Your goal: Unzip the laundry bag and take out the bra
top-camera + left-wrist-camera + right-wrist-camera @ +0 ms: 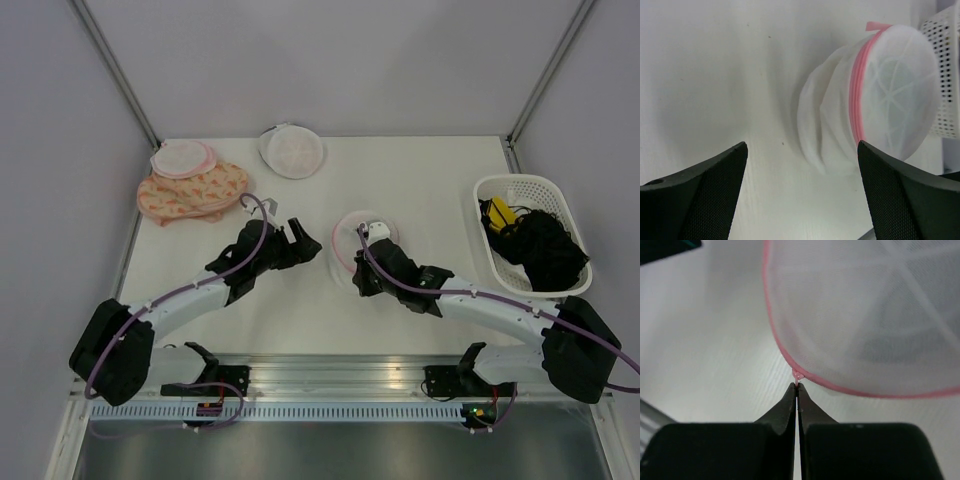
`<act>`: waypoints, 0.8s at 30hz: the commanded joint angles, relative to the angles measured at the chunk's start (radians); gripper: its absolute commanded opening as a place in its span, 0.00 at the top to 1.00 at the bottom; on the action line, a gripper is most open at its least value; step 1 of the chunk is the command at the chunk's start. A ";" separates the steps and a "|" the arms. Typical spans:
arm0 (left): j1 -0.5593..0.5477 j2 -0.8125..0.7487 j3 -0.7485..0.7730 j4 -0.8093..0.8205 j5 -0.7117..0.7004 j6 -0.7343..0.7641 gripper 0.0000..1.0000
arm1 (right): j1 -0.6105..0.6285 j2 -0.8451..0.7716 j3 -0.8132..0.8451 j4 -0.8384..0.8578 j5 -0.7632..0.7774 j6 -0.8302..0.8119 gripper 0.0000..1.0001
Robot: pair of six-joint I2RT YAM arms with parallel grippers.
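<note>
The laundry bag (348, 238), a round white mesh case with a pink zipper rim, sits at the table's middle. In the right wrist view its pink rim curves over the laundry bag (865, 315), and a small pink zipper pull (798, 375) hangs from it. My right gripper (798, 386) is shut on that pull, at the bag's near right side (366, 238). My left gripper (300, 240) stands open just left of the bag. In the left wrist view the laundry bag (875, 95) lies ahead of the left gripper (802, 150), apart from both fingers. The bra is hidden.
A white perforated basket (575, 215) with black and yellow items stands at the right; its wall (945, 75) shows behind the bag. A plain white round case (291, 150) lies at the back. Another pink-edged case (182, 158) rests on an orange patterned cloth (195, 192) at the back left.
</note>
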 commanded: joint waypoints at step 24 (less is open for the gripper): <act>-0.136 0.074 -0.136 0.467 0.160 -0.227 0.98 | -0.001 -0.034 -0.040 0.202 -0.402 -0.076 0.99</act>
